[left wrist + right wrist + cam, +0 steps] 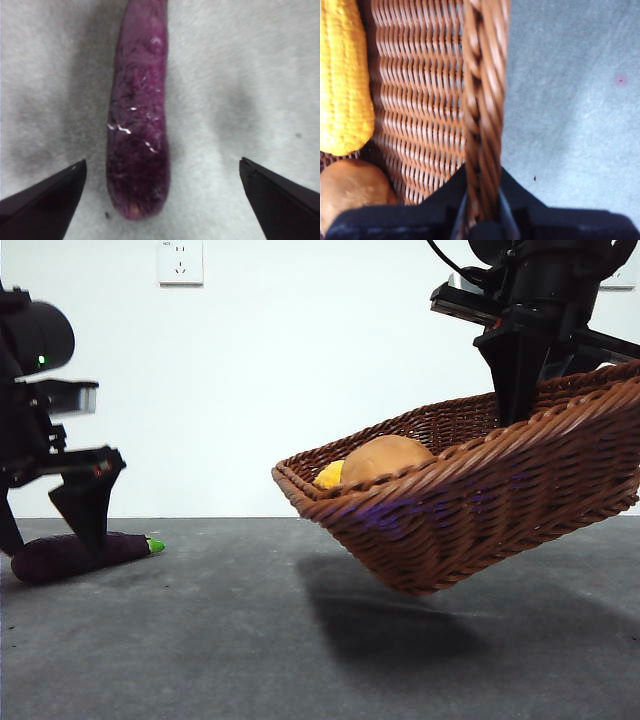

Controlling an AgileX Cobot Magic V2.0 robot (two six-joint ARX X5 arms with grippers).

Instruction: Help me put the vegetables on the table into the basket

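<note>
My right gripper is clamped on the braided rim of the wide, shallow, reddish-brown woven wicker basket, one jaw inside the rim and one outside. The basket hangs tilted in the air at the right of the scene, clear of the flat dark grey table, with its shadow lying on the surface under it. Its lower end points left and its higher end is at my grip.

Inside the basket lie the large tan-brown potato and, touching it on the left, the lumpy yellow piece; in my right wrist view that yellow piece looks like a ribbed cob, with the potato just beside it against the woven wall.

My left gripper is at the far left, low over the long glossy purple eggplant, which lies on the table with its green stem pointing right. In my left wrist view the jaws stand wide apart, and the eggplant lies between them, touching neither.
</note>
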